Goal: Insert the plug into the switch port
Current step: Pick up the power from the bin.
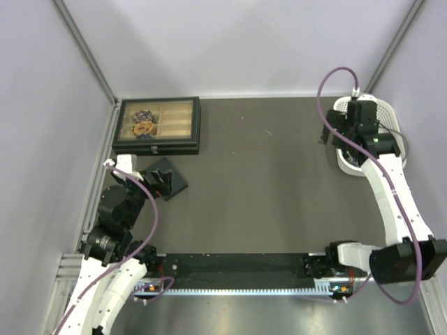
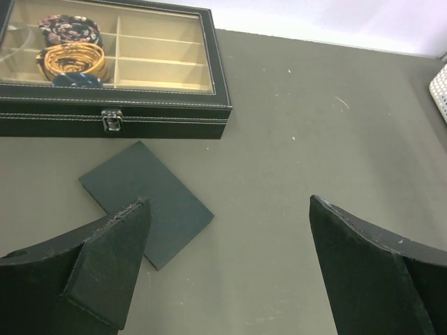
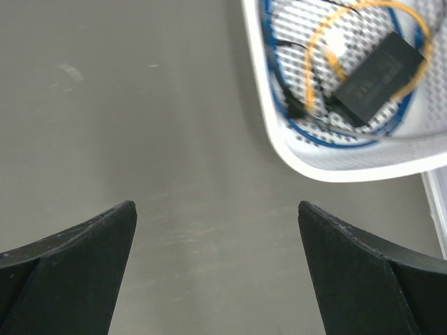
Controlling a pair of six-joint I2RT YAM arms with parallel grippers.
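Observation:
A flat dark grey square pad lies on the table just in front of the compartment case. It also appears in the top view, under the left arm's tip. My left gripper (image 2: 229, 202) hangs open above the table, its left finger over the pad's near corner. My right gripper (image 3: 216, 206) is open and empty over bare table beside a white basket (image 3: 279, 150). Yellow and blue cables (image 3: 314, 63) lie in the basket; I cannot pick out the plug.
A black compartment case (image 1: 157, 125) with a clear top stands at the back left. The white basket (image 1: 391, 112) sits at the back right and holds a black power brick (image 3: 377, 73). Walls close in the table on the left, back and right.

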